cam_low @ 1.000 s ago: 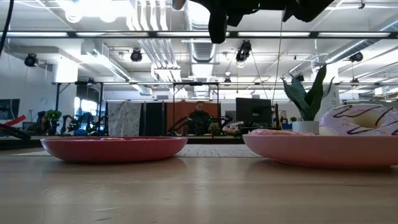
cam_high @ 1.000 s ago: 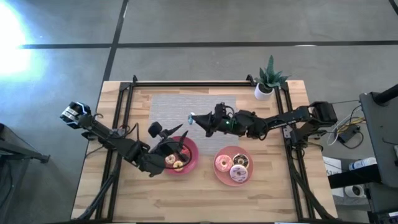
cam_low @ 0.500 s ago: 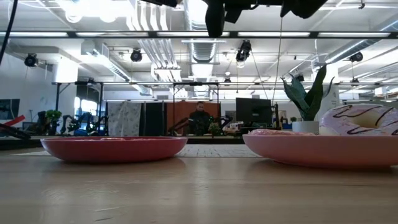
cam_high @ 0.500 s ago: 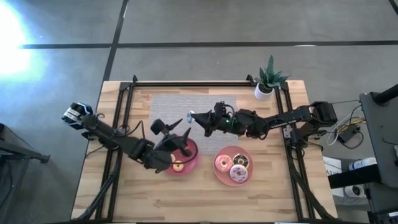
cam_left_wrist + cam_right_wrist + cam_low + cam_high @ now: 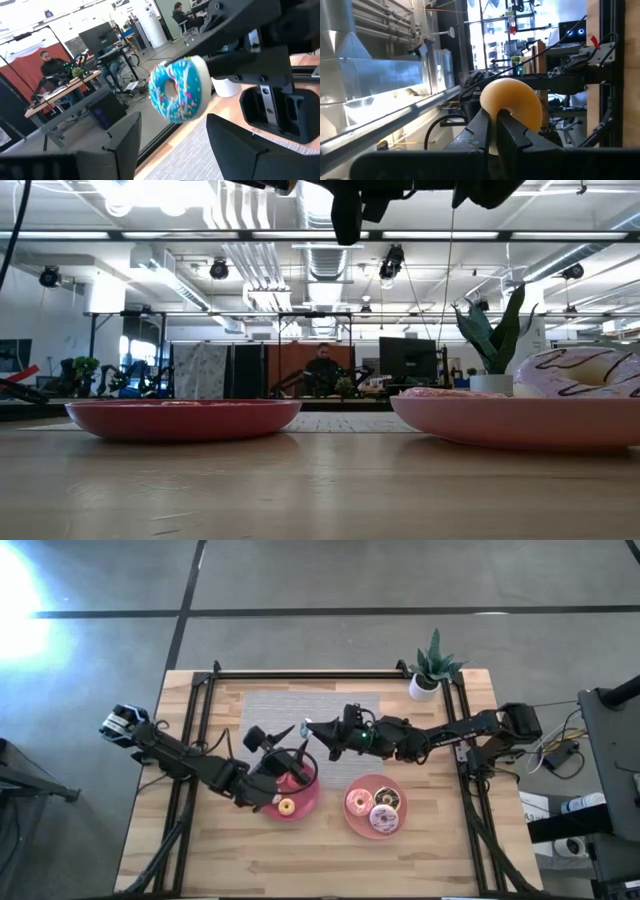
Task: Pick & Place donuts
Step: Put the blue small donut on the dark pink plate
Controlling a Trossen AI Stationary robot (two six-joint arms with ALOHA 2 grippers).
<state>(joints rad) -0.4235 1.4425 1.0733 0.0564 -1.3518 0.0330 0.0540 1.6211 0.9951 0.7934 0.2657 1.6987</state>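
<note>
A blue sprinkled donut (image 5: 175,92) with a tan underside (image 5: 515,102) is held up in the air over the grey mat, with my right gripper (image 5: 312,727) shut on it. My left gripper (image 5: 288,747) stands open just short of it, above the left pink plate's (image 5: 312,792) far rim. Its two fingers (image 5: 120,145) point level at the donut's blue face without touching it. A mini orange donut (image 5: 285,806) lies on the left plate. Three larger donuts (image 5: 372,808) lie on the right plate (image 5: 347,822). My right gripper pinches the blue donut's ring at one side (image 5: 492,111) between its two fingers (image 5: 482,125). The fingers come level from the table's right side. The donut stands on edge, lifted clear of the table, its sprinkled face turned toward the left gripper.
A potted plant (image 5: 430,668) stands at the far right corner. A grey mat (image 5: 270,705) covers the table's far middle. Black rails (image 5: 330,673) frame the far edge and both sides. In the low view both plates (image 5: 180,418) sit on bare wood.
My left gripper has moved from over the left plate toward the table's far edge, toward the blue donut. My right gripper has kept still with the donut.
</note>
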